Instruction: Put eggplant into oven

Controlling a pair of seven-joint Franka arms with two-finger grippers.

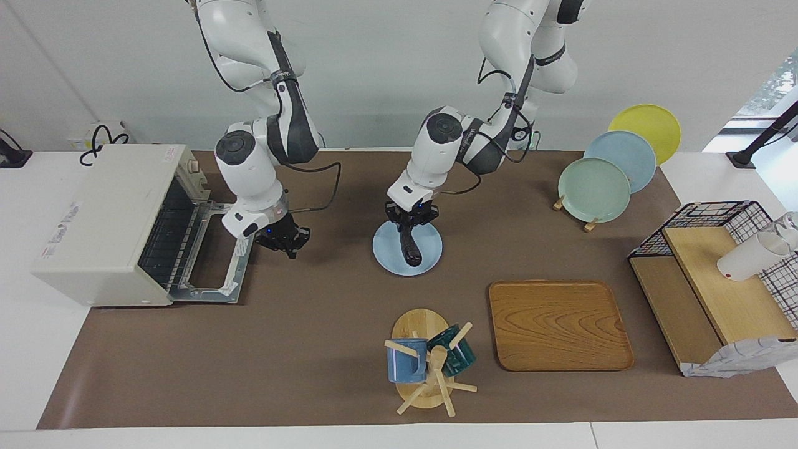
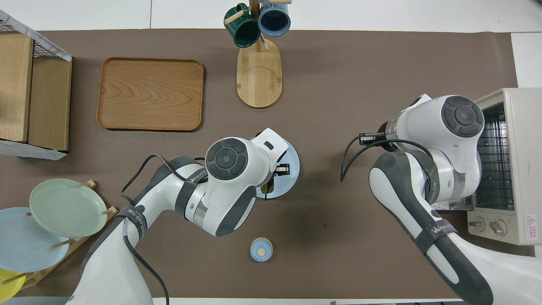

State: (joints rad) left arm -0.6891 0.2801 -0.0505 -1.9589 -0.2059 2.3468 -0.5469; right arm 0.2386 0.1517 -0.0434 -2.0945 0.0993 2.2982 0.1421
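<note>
The left gripper (image 1: pixel 409 219) is clenched on the eggplant (image 1: pixel 410 247), which hangs level over the light blue plate (image 1: pixel 391 252). The right gripper (image 1: pixel 285 239), fingers pressed together and empty, hovers over the mat beside the open door (image 1: pixel 215 262) of the oven (image 1: pixel 103 218). Both forearms, bent downward, carry a band reading "WANUKEED".

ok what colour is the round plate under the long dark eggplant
Pale blue round plate; the facing view shows it best.

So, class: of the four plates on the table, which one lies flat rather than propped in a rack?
The light blue plate at mid-table, under the eggplant; the green, blue and yellow ones stand tilted in the rack.
</note>
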